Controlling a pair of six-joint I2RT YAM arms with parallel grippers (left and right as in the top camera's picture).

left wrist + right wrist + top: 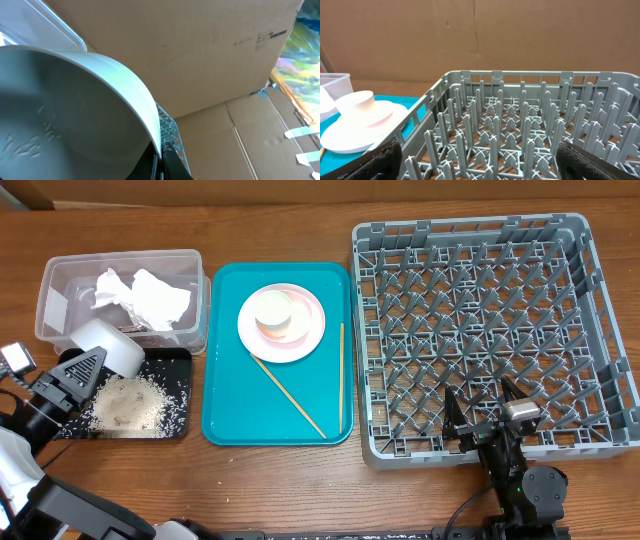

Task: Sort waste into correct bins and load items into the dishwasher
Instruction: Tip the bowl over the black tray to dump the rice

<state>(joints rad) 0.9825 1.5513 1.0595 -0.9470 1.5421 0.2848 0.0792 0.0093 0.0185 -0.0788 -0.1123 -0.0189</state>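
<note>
My left gripper [96,360] is shut on the rim of a pale bowl [108,345], holding it tilted over the black tray [176,361], where rice grains [130,402] lie scattered. The left wrist view shows the rim pinched in that gripper [161,157] and a few grains stuck inside the bowl [60,115]. Crumpled napkins [150,295] lie in the clear tub [120,258]. A pink plate [300,330] carrying a white cup [273,312] sits on the teal tray [225,380] beside chopsticks [341,375]. My right gripper [484,412] hangs open over the front of the grey dish rack [470,225], nothing between its fingers [385,160].
The right wrist view looks across the rack's upright pegs [520,130] to the plate and cup [357,117] on the left. A cardboard wall [480,35] stands behind the table. Bare wooden table [280,490] runs along the front.
</note>
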